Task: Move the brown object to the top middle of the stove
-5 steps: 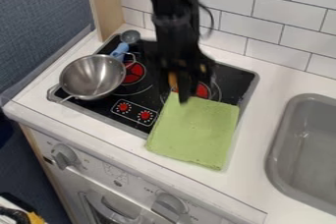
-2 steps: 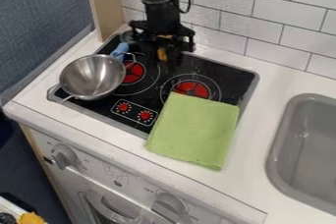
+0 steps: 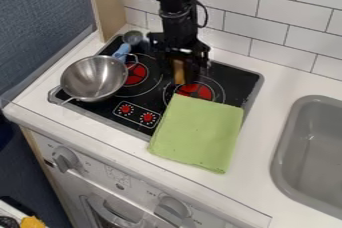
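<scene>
The gripper [image 3: 185, 78] looks clamped on the brown object [image 3: 179, 71], so the picking up seems done. The pair is over the upper-middle part of the stove [image 3: 234, 78], just behind the right burner [image 3: 196, 90], so most of the carrying looks done too. Left: perhaps a small shift back, then lowering (whether it touches, I can't tell) and letting go

My black metal pincer [image 3: 186, 76] grips the brown oblong object [image 3: 179, 72] above the black, red-ringed stove [image 3: 230, 78]. Left of it in view sits a round silver metal bowl [image 3: 93, 79]; nearer the camera lies a folded green square cloth [image 3: 198, 134].
</scene>
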`<state>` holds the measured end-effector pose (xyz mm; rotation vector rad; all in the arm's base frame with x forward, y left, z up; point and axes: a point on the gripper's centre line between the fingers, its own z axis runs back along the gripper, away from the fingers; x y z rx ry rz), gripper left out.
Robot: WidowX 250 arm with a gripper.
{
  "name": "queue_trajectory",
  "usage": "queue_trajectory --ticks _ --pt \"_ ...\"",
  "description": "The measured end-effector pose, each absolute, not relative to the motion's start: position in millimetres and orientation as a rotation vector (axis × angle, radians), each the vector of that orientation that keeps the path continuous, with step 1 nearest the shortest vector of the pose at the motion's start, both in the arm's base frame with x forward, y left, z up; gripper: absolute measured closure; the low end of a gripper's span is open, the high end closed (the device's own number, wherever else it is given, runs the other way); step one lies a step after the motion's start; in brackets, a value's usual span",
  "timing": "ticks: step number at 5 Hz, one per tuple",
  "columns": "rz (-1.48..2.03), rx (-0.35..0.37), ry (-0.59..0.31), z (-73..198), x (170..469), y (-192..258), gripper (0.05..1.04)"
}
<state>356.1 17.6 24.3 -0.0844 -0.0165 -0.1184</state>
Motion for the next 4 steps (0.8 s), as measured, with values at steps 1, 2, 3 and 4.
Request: queue_trajectory --ticks 1,2,3,4 --pt "-0.127 -0.041 -0.046 34 353 22 0.073" --pt "-0.185 0.011 -0.107 54 352 28 0.076" --pt "-0.233 0.039 -0.185 81 349 25 0.082" --pt "-0.230 0.027 -0.192 85 347 22 0.082"
